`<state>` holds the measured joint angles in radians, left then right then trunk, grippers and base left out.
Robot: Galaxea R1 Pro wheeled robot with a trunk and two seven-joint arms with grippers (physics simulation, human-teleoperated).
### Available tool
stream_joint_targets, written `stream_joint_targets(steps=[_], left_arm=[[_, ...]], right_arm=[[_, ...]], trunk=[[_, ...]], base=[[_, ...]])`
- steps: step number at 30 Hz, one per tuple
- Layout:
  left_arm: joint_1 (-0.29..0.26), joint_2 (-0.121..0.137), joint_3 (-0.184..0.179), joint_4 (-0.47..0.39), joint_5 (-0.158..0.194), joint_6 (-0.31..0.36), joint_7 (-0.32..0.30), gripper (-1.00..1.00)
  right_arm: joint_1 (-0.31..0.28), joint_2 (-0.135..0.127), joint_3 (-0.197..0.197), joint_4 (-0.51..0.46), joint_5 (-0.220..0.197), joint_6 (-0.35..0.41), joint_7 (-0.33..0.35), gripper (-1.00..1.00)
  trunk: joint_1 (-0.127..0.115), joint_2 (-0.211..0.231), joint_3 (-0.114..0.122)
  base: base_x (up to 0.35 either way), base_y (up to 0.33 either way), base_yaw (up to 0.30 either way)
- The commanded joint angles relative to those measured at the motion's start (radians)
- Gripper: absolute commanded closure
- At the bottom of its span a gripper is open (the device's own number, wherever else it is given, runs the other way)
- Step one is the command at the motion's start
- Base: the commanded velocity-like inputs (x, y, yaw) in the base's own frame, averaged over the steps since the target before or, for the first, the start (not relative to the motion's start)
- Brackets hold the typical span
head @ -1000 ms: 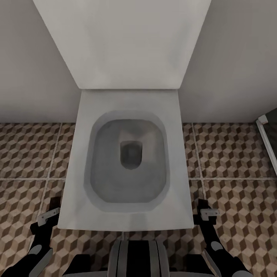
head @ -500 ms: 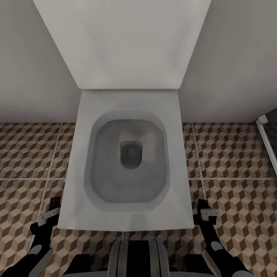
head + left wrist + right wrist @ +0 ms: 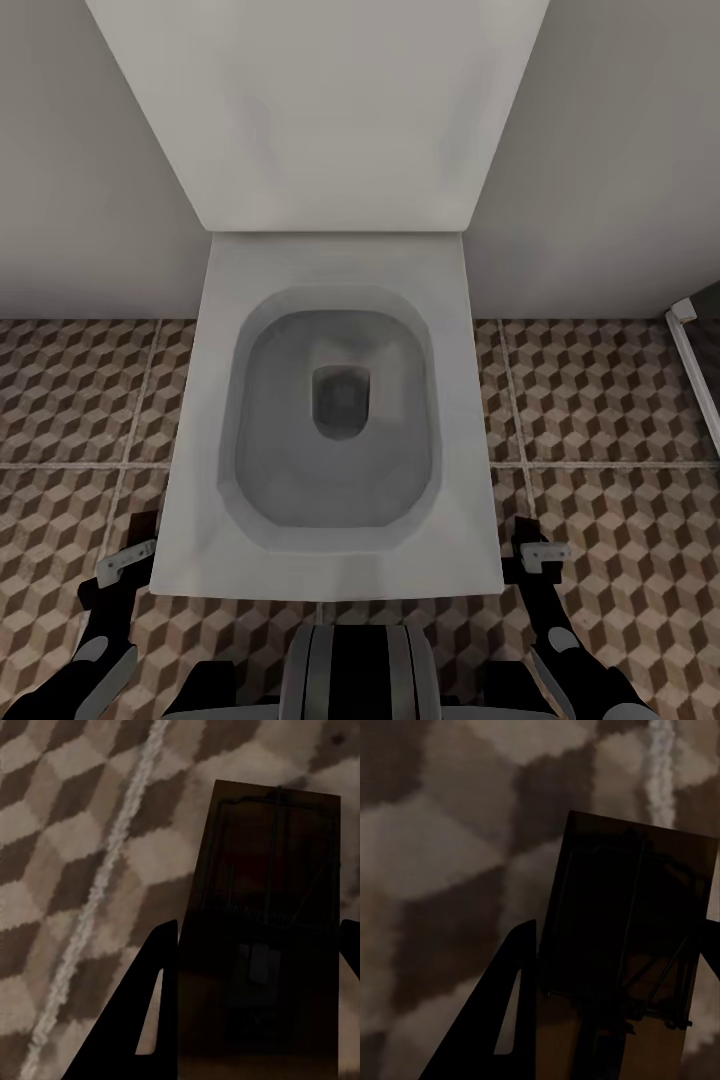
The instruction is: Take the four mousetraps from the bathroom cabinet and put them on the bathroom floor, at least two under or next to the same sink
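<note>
A white toilet point(image 3: 335, 400) with its lid raised fills the head view, hiding much of the cube-patterned bathroom floor point(image 3: 610, 400). Two arms hang low beside the bowl. The left gripper point(image 3: 122, 563) pinches one dark mousetrap point(image 3: 266, 922) between its fingers; the right gripper point(image 3: 540, 552) pinches a second mousetrap point(image 3: 626, 937). Both traps' near ends are cut off, over tiles.

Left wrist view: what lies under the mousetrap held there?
Under the mousetrap lies the cube-patterned bathroom floor, with a pale grout line beside it. The tile directly below is covered by the trap.
</note>
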<state>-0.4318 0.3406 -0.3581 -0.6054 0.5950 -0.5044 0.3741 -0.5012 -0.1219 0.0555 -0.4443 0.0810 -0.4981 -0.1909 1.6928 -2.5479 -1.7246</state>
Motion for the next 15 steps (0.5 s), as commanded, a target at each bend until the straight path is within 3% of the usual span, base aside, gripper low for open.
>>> stream_joint_targets(steps=[1,15], left_arm=[[-0.001,0.001,-0.009,-0.001,0.003,-0.003,0.013,1.0],[-0.001,0.001,-0.009,-0.001,0.003,-0.003,0.017,1.0]], right_arm=[[0.0,-0.001,0.004,0.001,0.006,0.0,-0.007,1.0],[0.0,-0.001,0.003,0.001,0.005,0.0,-0.012,1.0]], trunk=[[0.0,0.0,0.0],[0.002,-0.001,-0.016]], base=[[0.0,0.0,0.0],[0.0,0.0,0.0]])
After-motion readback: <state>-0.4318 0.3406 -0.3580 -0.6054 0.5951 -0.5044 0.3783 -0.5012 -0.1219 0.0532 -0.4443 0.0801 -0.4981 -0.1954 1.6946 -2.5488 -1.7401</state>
